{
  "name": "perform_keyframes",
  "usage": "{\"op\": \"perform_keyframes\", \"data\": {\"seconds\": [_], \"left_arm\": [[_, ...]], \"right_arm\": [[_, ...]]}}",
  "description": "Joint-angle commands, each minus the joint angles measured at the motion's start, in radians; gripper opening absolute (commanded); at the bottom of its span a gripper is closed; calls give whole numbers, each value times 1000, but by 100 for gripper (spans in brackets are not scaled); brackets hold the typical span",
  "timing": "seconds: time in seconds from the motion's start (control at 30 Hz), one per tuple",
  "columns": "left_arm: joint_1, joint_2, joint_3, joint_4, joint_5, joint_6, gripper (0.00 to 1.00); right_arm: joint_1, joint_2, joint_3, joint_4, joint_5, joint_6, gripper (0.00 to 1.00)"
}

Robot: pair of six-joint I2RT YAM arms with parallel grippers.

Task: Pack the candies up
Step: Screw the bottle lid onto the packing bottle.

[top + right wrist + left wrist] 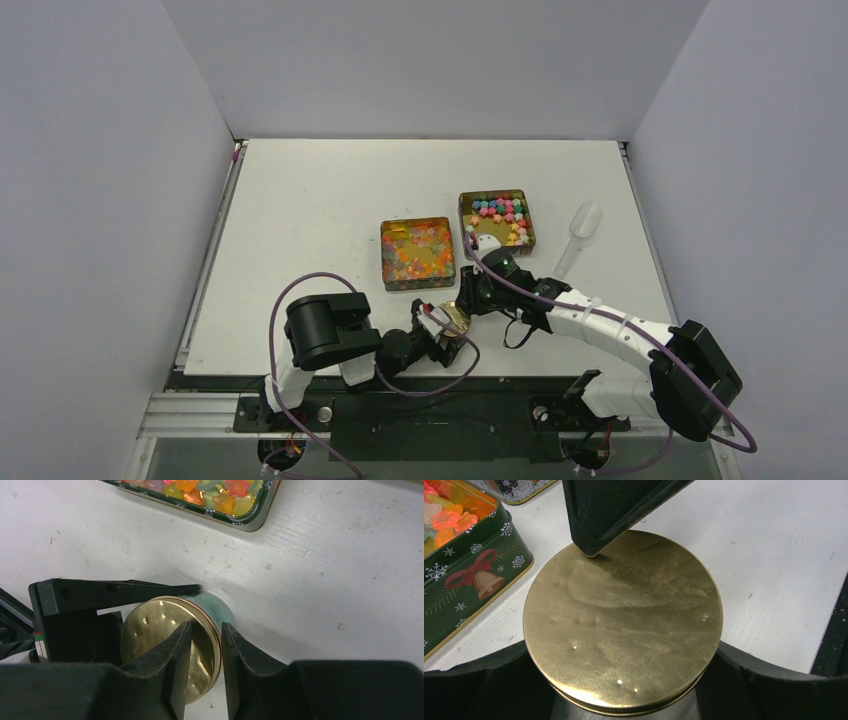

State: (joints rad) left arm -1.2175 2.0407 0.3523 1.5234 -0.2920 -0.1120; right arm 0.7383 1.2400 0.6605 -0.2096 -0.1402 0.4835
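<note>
A green tin (469,575), its wall printed with snowflakes, a red bow and a gold bell, sits on the white table (300,200). Just behind it and to its right stands a second tin (530,225). Well to its right lies a white scoop (580,232). Near its front right corner is a round gold lid (624,620), scuffed and dimpled, capping a clear jar (217,607).
</note>
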Motion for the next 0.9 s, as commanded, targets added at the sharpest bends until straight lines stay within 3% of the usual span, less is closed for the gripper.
{"op": "perform_keyframes", "data": {"seconds": [0.0,0.87], "left_arm": [[-4,41,-16,126,51,-12,32],[-3,41,-15,126,13,-17,31]], "right_arm": [[-8,2,-21,54,-15,-4,24],[76,-158,-160,-9,8,63,15]]}}
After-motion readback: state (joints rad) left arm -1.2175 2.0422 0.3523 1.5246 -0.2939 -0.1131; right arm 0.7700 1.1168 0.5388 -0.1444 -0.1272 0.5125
